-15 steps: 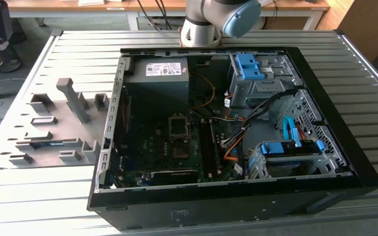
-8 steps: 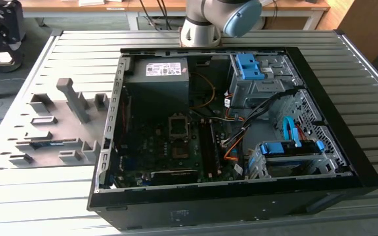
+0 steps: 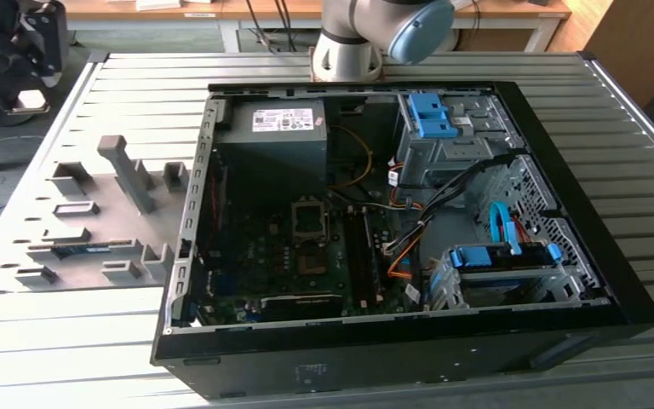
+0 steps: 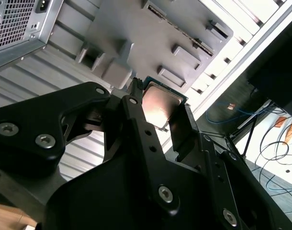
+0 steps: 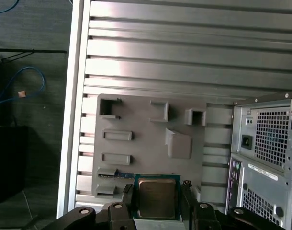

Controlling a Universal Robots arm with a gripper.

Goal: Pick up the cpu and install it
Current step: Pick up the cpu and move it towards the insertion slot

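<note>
Two black fingers of the gripper are clamped on opposite edges of the small, thin, square cpu, its dull silvery metal face visible in both wrist views. The cpu is held clear above the grey moulded fixture plate, over one plate edge. An open black computer case stands just beside the plate. Both rest on a slatted aluminium table.
</note>
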